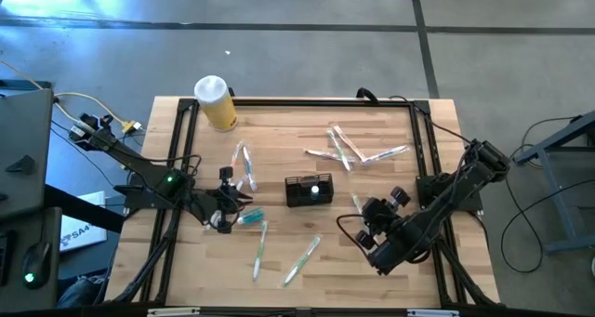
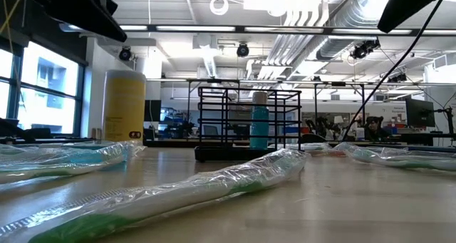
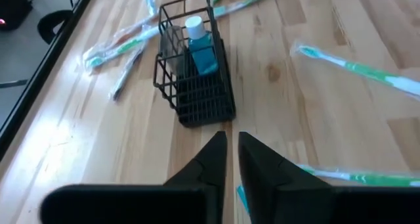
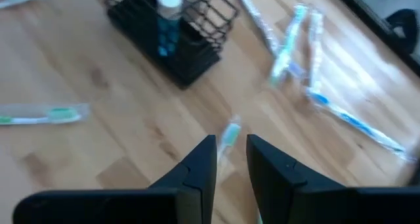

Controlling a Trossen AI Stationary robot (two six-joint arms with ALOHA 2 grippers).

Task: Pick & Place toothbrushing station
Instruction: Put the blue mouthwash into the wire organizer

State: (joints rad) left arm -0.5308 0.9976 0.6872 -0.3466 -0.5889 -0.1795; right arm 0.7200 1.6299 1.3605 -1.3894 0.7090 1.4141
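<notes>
The toothbrushing station [image 1: 309, 191], a small black wire caddy, stands upright on its base mid-table with a blue white-capped bottle [image 3: 200, 50] inside; it also shows in the low view [image 2: 249, 125] and the right wrist view [image 4: 177, 27]. My left gripper [image 3: 231, 159] hovers to its left [image 1: 232, 204], pointing at it, fingers a narrow gap apart with bare wood between them. My right gripper [image 4: 231, 159] hovers to the caddy's near right [image 1: 364, 222], nearly closed, nothing between its fingers. A wrapped toothbrush [image 4: 228, 137] lies on the table beyond its fingertips.
Wrapped toothbrushes lie scattered flat: a cluster at the far right [image 1: 353, 151], two near the front [image 1: 258, 250] [image 1: 302, 259], some left of the caddy [image 1: 244, 166]; a teal tube lies by my left gripper [image 1: 249, 218]. A yellow cylinder with a white lid [image 1: 216, 101] stands at the far left.
</notes>
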